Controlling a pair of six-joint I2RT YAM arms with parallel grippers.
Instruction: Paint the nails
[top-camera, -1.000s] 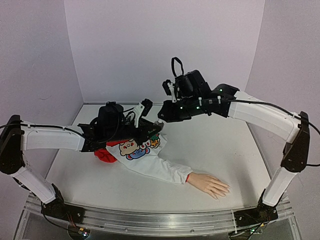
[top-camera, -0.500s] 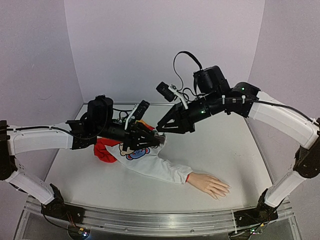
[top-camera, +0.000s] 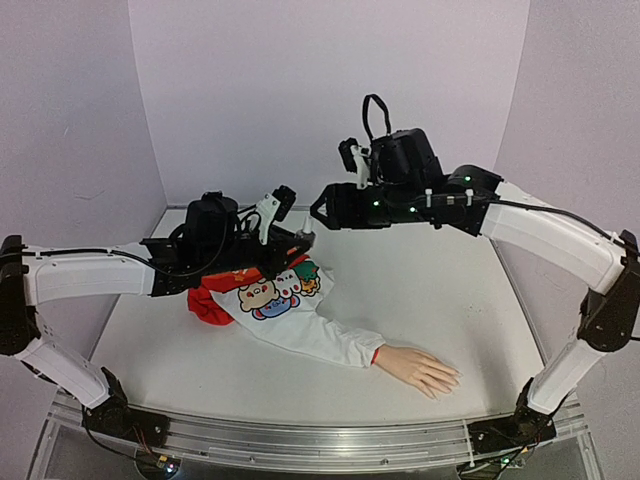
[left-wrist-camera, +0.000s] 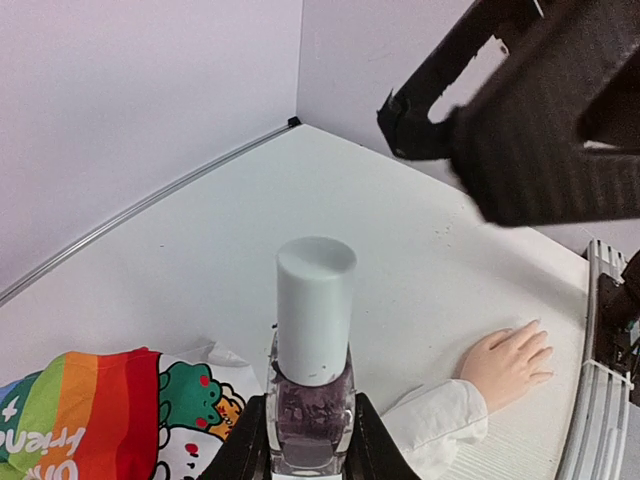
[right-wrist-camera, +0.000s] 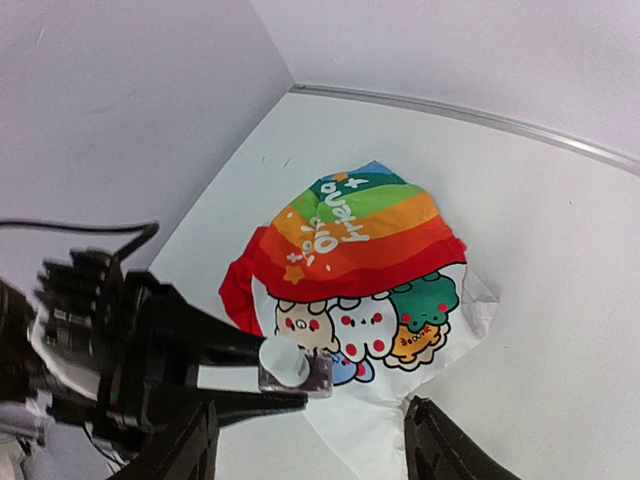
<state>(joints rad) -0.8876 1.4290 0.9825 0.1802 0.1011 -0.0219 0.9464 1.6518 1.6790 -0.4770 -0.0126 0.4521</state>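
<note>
My left gripper (left-wrist-camera: 310, 445) is shut on a small clear bottle (left-wrist-camera: 311, 405) of dark purple polish, held upright with its pale cap (left-wrist-camera: 315, 320) on. In the top view that left gripper (top-camera: 298, 245) hovers over the rainbow cartoon shirt (top-camera: 268, 293). My right gripper (top-camera: 320, 211) hangs open above and just right of it, and its wrist view looks down on the bottle (right-wrist-camera: 300, 372) between its spread fingers (right-wrist-camera: 190, 440). The pale mannequin hand (top-camera: 420, 368) lies palm down at the front right, and its nails (top-camera: 452, 379) are too small to make out. The hand (left-wrist-camera: 510, 360) also shows in the left wrist view.
A white sleeve (top-camera: 325, 335) runs from the shirt to the mannequin hand. Lilac walls close the table on three sides, with a corner at the back (left-wrist-camera: 292, 122). A metal rail (top-camera: 300, 440) runs along the near edge.
The right gripper has opened and risen away from the bottle after dipping down beside it. The left gripper has drawn back left and up, still gripping the capped bottle.
</note>
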